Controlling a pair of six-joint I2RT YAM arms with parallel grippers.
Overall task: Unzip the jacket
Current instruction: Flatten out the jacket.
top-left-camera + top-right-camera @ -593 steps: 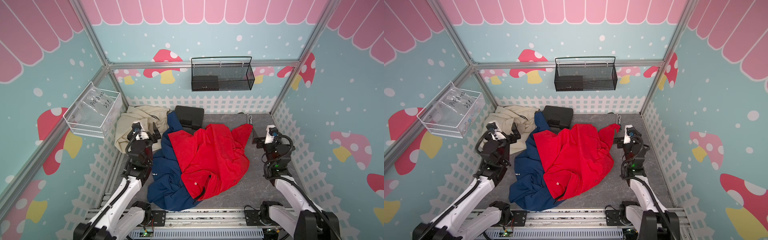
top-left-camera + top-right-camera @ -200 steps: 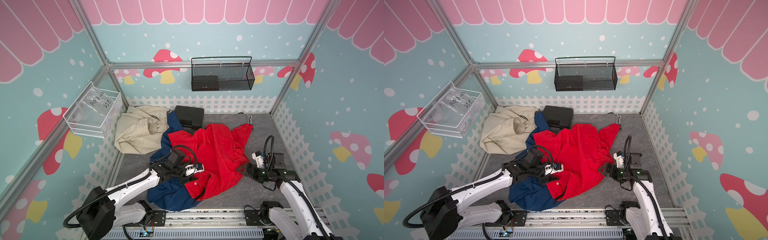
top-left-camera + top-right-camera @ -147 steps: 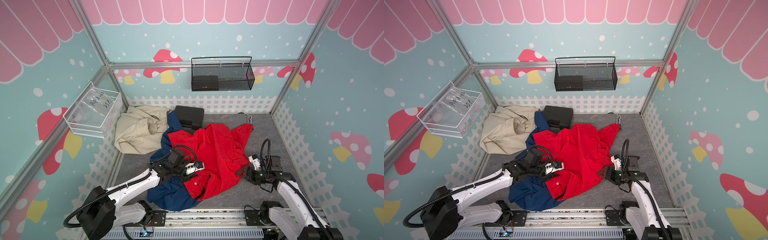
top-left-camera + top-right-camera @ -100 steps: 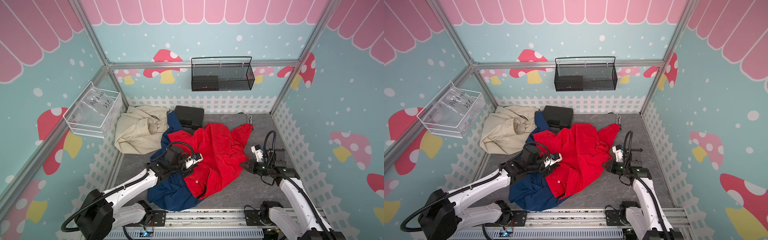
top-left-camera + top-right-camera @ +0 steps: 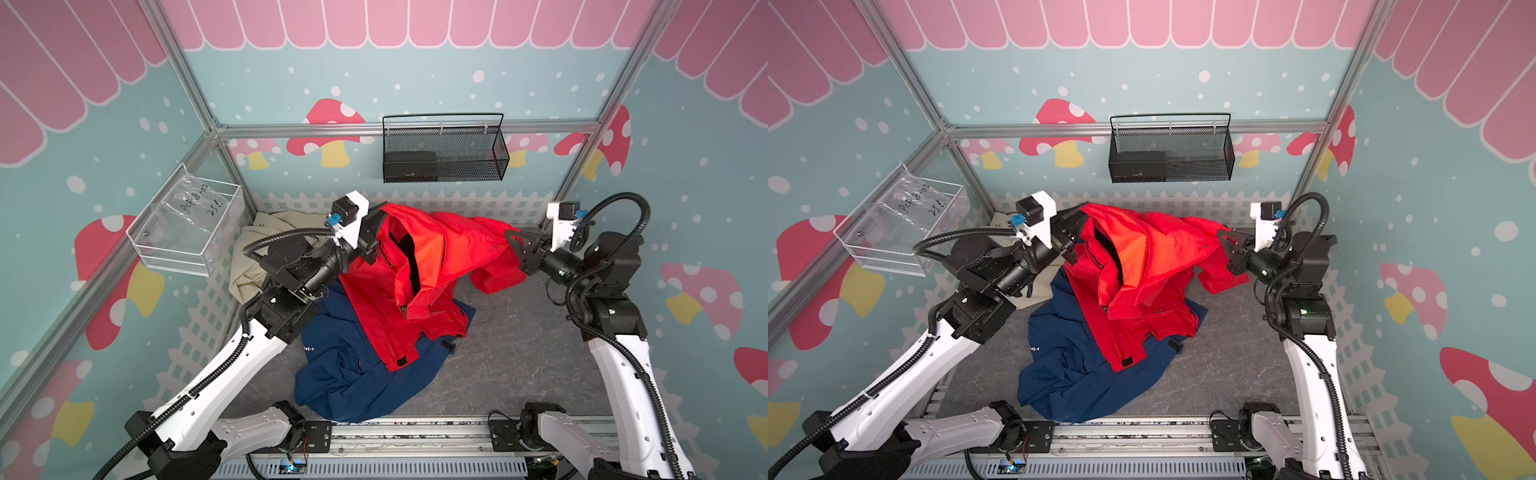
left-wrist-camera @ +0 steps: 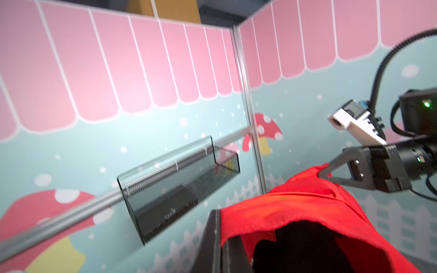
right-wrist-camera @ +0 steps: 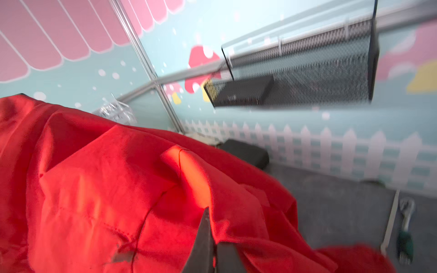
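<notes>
Grey tabletop (image 5: 519, 332) below; I have left gripper (image 5: 375, 235) and right gripper (image 5: 513, 243) each clamped on the red jacket (image 5: 457, 249), hoisted between them, likely to straighten it for unzipping.

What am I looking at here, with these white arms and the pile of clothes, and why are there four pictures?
These are two robot arms mounted at the front of a small decorated booth. Two pictures come from two cameras overhead, looking down on everything; the other two come from small cameras on the arms' wrists, hence the tilted close-ups. On the grey floor lie a dark blue garment and, towards the left wall, a beige garment. The red jacket is the one to unzip. Each arm ends in a pincer, the end effector. The left end effector is shut on one side of the jacket and the right end effector on the other, holding its upper part in the air while its lower part rests on the dark blue garment.
</notes>
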